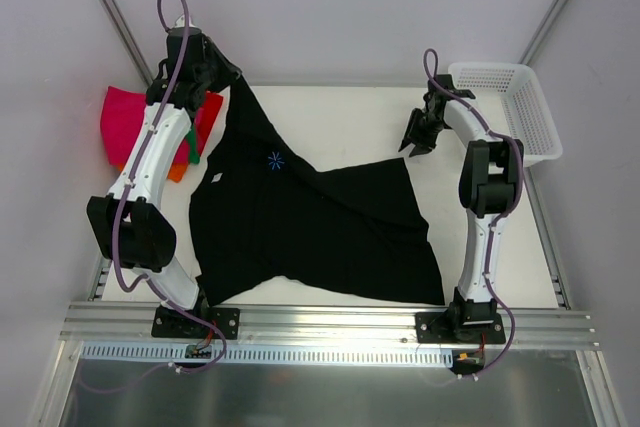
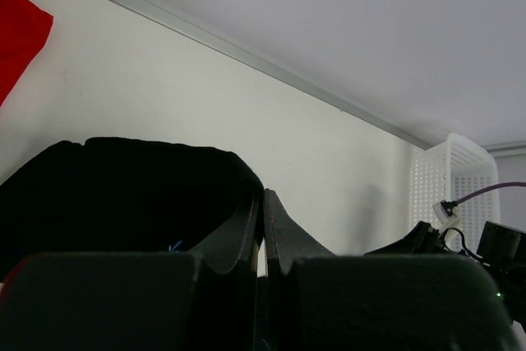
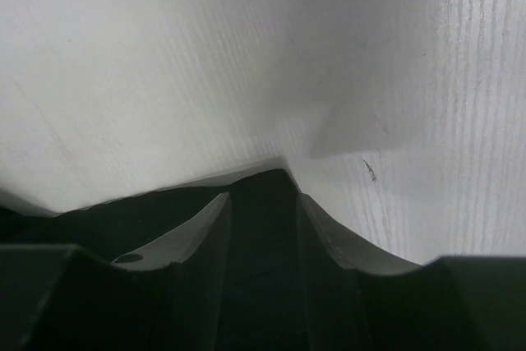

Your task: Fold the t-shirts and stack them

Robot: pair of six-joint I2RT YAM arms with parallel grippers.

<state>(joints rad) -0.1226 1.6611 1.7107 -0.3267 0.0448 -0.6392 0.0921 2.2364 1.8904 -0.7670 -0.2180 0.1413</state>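
The large black t-shirt lies spread on the white table, with a small white neck label and a blue mark. My left gripper is shut on its far left edge and holds that part lifted. In the left wrist view the black cloth hangs from the closed left gripper. My right gripper is open just above the shirt's far right corner. In the right wrist view the right gripper has its jaws apart, with the black cloth's corner showing between and below them.
A folded stack sits at the far left: magenta-pink, red, green and orange shirts. The red cloth also shows in the left wrist view. A white mesh basket stands at the far right.
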